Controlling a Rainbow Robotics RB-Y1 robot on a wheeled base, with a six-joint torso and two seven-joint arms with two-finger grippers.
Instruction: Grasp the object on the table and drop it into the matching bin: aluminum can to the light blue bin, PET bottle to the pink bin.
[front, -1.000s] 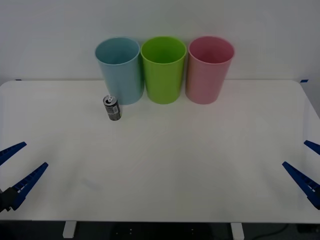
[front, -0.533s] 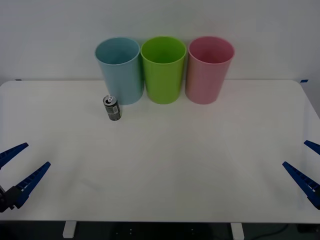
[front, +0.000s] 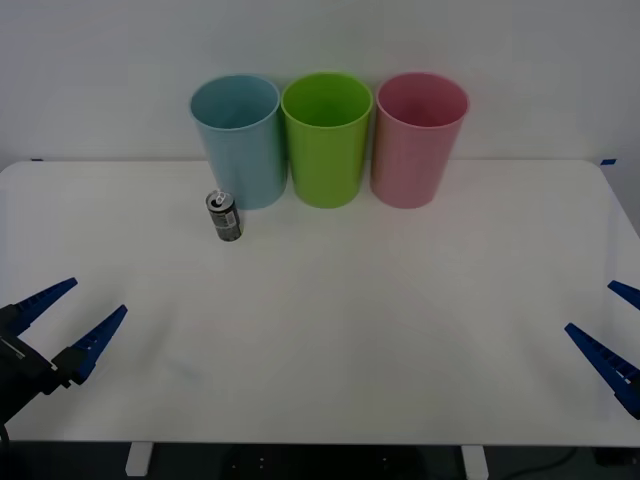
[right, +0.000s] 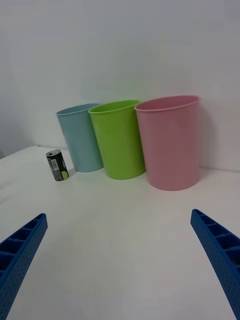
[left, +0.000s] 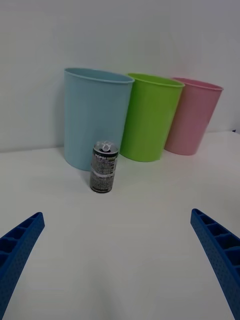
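Left gripper (front: 68, 328): fingers spread, empty, raised at near left table (front: 400, 330) edge. Can (front: 225, 216) upright, ahead of it, just before light blue bin (front: 240, 140). Right gripper (front: 612, 335) spread, well apart. Your left arm is nearer; reach forward, slightly inward.

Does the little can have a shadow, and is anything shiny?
Front view: the can casts hardly any shadow on the table; light is soft and even. Left wrist view: its silver top gleams a bit. Right wrist view: faint shadows sit beneath the pink bin.
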